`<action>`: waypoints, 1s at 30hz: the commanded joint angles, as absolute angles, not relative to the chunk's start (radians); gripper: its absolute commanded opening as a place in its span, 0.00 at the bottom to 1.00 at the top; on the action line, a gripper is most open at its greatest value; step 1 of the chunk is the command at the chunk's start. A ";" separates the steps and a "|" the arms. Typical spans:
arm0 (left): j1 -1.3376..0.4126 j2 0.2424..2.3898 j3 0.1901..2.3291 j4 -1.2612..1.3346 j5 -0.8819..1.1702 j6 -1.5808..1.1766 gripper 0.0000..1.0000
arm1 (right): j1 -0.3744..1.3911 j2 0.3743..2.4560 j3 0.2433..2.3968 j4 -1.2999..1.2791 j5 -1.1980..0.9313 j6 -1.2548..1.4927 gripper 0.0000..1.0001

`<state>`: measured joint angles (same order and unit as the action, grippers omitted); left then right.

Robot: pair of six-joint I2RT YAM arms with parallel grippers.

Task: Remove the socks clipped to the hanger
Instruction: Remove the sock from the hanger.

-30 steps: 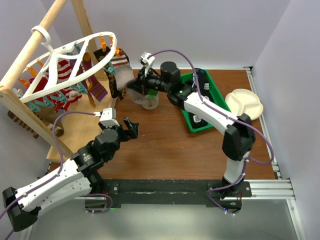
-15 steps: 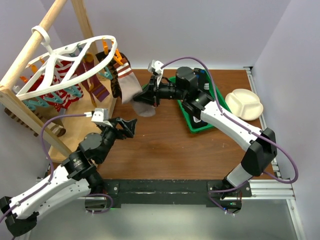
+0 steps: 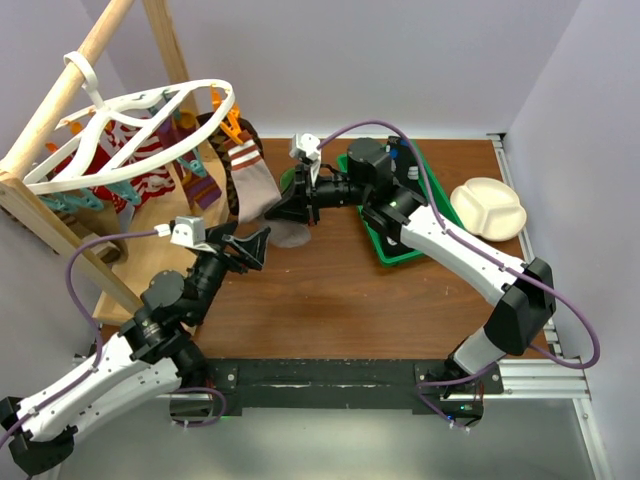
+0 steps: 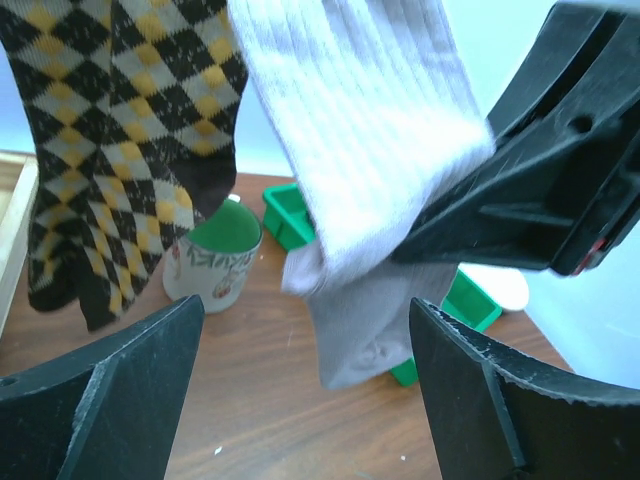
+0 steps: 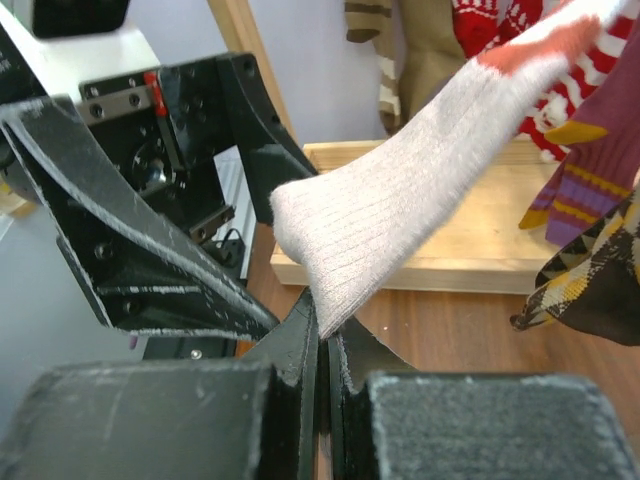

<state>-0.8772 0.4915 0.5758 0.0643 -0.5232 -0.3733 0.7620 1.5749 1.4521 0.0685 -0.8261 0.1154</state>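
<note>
The right tool (image 3: 284, 205) (image 5: 322, 330) is closed on the lower part of a pale grey ribbed fabric sock (image 3: 262, 188) (image 4: 370, 150) (image 5: 400, 220), with the 2 fingers pinched together over the cloth. The sock slants from that grip up to the rim of the large white oval plastic hanger (image 3: 130, 150), where its reddish cuff sits by an orange plastic clip (image 3: 232, 125).

The hanger hangs tilted from a light wooden pole (image 3: 70, 90) at the left of the brown wooden desk (image 3: 330, 290). A black-and-tan diamond-check sock (image 3: 232, 185) (image 4: 110, 130) dangles just beside the grey one. A purple striped sock (image 3: 200, 185) (image 5: 590, 170) and a red-and-white striped sock (image 3: 150, 182) (image 5: 520, 30) hang further left.

The left tool (image 3: 255, 245) (image 4: 300, 390) is spread wide and grips nothing, below the hanging socks and aimed at them. Behind them stand a green-lined mug (image 4: 212, 260) and a green plastic tray (image 3: 395, 245).
</note>
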 commanded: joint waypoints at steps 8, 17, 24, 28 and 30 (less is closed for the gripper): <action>-0.871 0.500 0.601 0.279 -0.497 -0.316 0.81 | 0.784 1.549 1.471 0.035 -0.851 0.066 0.00; -0.871 0.531 0.607 0.348 -0.482 -0.308 0.66 | 0.792 1.557 1.479 0.026 -0.844 0.060 0.00; -0.871 0.555 0.609 0.373 -0.453 -0.314 0.41 | 0.799 1.560 1.482 0.020 -0.838 0.057 0.00; -0.871 0.558 0.611 0.376 -0.449 -0.319 0.25 | 0.802 1.563 1.486 0.017 -0.833 0.055 0.00; -0.871 0.557 0.612 0.376 -0.451 -0.321 0.08 | 0.804 1.565 1.488 0.012 -0.827 0.054 0.00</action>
<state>-0.8772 0.5571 0.5762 0.3115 -0.4561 -0.3225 0.7948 1.5749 1.4525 0.0143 -0.8295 0.0673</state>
